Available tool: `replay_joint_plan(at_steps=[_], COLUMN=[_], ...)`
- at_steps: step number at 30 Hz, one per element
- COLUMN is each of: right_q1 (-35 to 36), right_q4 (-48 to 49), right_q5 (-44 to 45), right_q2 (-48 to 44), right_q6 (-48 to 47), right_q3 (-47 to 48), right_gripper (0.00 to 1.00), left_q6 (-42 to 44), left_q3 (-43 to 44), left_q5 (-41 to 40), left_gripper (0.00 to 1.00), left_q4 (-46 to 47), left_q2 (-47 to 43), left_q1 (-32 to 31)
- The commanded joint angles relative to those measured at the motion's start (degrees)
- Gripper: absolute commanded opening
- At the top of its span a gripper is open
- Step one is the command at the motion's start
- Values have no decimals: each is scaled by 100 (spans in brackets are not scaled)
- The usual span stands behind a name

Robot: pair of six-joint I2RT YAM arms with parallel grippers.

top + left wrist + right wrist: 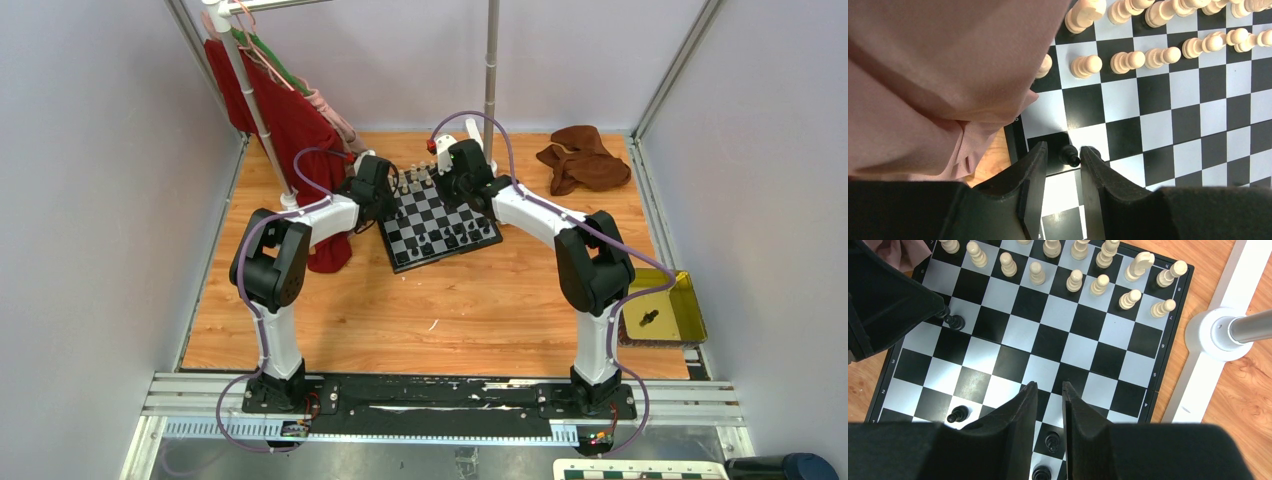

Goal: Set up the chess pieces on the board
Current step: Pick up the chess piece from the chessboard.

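Observation:
The board (440, 215) lies at the far middle of the table, between both arms. Cream chess pieces (1074, 280) fill its two far rows (1128, 60). My left gripper (1064, 149) is at the board's left edge (385, 205), open and straddling an upright black pawn (1069, 155). The pawn's head is against the right finger, with a gap on the left side. That pawn (954, 321) also shows in the right wrist view. My right gripper (1049, 385) hovers over the far right squares, open with a narrow gap and holding nothing. On its near side stand black pieces (1051, 441), and another pawn (957, 414) is to the left.
Pink cloth (938, 75) hangs close beside the left gripper, next to a red garment (290, 130) on the rack. A white pole base (1213, 332) stands just right of the board. A brown cloth (582, 160) lies far right. A yellow tray (665, 310) holds a dark piece.

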Motion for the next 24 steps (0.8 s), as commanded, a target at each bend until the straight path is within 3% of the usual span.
replay_joint_plan(at_steps=[1, 15, 24], right_q1=[-87, -82, -81], right_q4=[33, 41, 45], right_q5=[-10, 26, 17], right_q2=[-36, -70, -102], right_q6=[46, 67, 98], right_q3=[-25, -54, -84], right_gripper=[29, 29, 29], left_q6=[87, 137, 178], left_q3=[-90, -331, -371], left_q5=[-1, -32, -105], left_gripper=[35, 31, 22], left_q4=[-94, -30, -24], left_q2=[24, -114, -188], left_q1=[-28, -46, -46])
